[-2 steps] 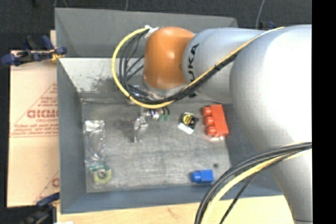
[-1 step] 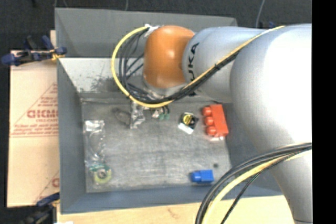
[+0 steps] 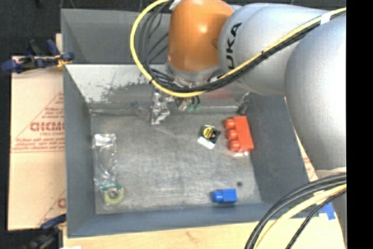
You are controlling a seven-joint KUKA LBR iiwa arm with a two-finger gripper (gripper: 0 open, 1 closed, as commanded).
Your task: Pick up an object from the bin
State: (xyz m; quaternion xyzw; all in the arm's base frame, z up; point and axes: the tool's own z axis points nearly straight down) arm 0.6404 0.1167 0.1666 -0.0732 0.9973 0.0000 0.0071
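1. The gripper (image 3: 160, 109) hangs low at 12 o'clock of the bin (image 3: 76, 125) floor, near the back wall. Its opening cannot be told from this angle, and nothing appears to be held.
2. Nearest candidate: a small black-and-yellow piece (image 3: 208, 134) at its 4 o'clock, with a red block (image 3: 239, 134) just beside that.
3. Step in hand: approach, nothing grasped yet. The next move calls for centring over one item, then descending.
4. Farther out: a blue block (image 3: 224, 196) at 5 o'clock and a clear bag (image 3: 105, 154) at 9 o'clock.
5. The arm (image 3: 262, 49) enters from 3 o'clock with the wrist pointing down.

Left of the red brick (image 3: 239, 133) I saw a yellow-black piece (image 3: 208, 134), far left of it a clear bag (image 3: 105, 160), below it a blue block (image 3: 224, 196).
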